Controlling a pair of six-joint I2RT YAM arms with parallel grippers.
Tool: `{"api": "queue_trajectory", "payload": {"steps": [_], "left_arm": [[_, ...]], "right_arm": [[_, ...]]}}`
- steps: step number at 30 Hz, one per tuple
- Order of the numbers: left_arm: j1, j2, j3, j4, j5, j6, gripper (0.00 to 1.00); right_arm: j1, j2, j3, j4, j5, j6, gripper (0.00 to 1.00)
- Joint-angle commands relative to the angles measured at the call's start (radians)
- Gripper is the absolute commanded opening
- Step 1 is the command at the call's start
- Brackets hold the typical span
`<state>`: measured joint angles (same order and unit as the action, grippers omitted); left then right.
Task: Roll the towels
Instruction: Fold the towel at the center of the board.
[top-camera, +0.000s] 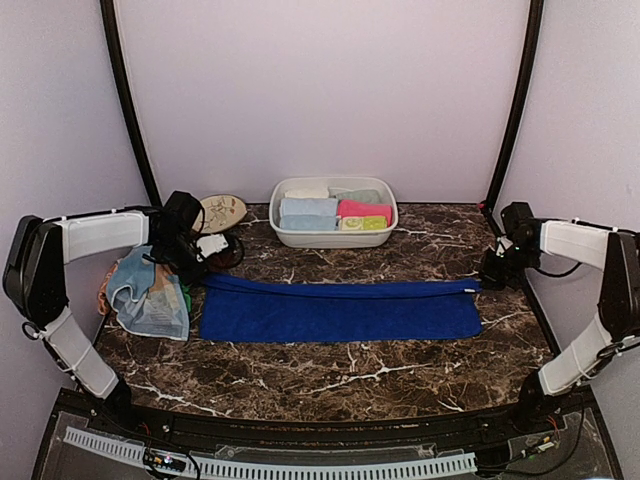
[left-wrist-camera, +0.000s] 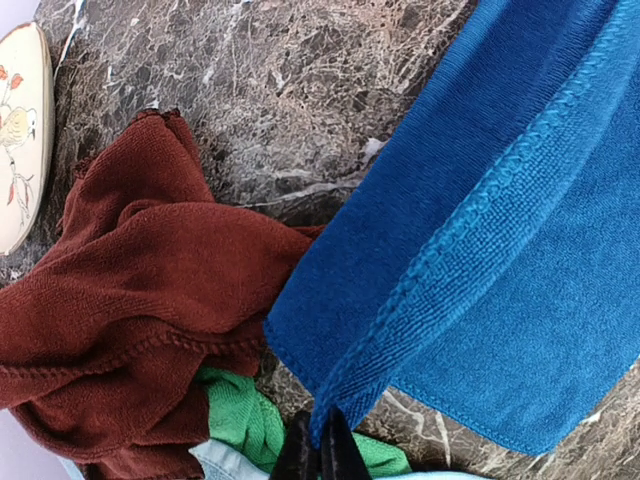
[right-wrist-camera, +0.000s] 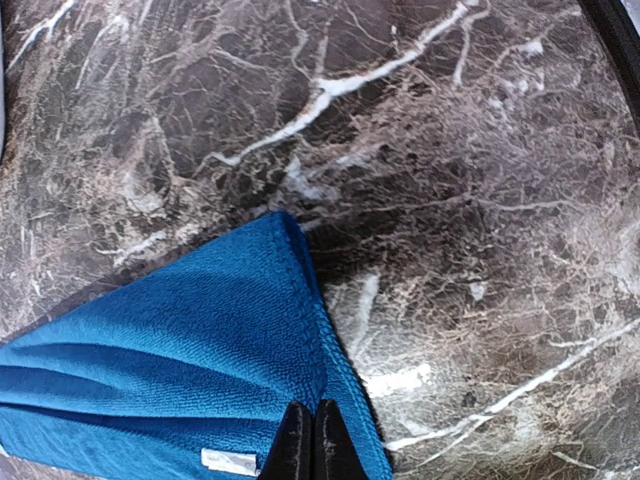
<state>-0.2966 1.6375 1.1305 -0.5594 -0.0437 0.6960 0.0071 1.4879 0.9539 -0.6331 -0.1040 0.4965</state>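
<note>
A royal blue towel (top-camera: 340, 310) lies stretched across the table, folded lengthwise with its far edge raised. My left gripper (top-camera: 203, 268) is shut on its far left corner; the left wrist view shows the black fingertips (left-wrist-camera: 320, 452) pinching the blue hem (left-wrist-camera: 470, 240). My right gripper (top-camera: 487, 277) is shut on the far right corner, its fingers (right-wrist-camera: 307, 445) closed over the towel's edge (right-wrist-camera: 180, 340). Loose towels are piled at the left (top-camera: 150, 295): a rust-brown one (left-wrist-camera: 140, 300), a green one (left-wrist-camera: 235, 415) and a light blue one (left-wrist-camera: 225, 462).
A white oval tub (top-camera: 333, 239) at the back centre holds rolled towels, light blue (top-camera: 308, 213), pink (top-camera: 364, 209) and green (top-camera: 364, 223). A cream leaf-patterned plate (top-camera: 222, 211) sits behind the left gripper. The marble table's right edge (right-wrist-camera: 615, 30) is close to the right gripper.
</note>
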Motion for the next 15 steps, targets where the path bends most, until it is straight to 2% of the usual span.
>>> {"api": "queue_trajectory", "payload": {"steps": [1,15], "left_arm": [[-0.002,-0.069,-0.032,-0.039,0.0,0.013,0.0],[-0.019,-0.146,-0.115,-0.082,0.058,0.024,0.0]], "right_arm": [[0.001,-0.029,-0.018,-0.03,0.06,0.002,0.0],[0.001,-0.078,-0.045,-0.093,0.126,-0.028,0.0]]}}
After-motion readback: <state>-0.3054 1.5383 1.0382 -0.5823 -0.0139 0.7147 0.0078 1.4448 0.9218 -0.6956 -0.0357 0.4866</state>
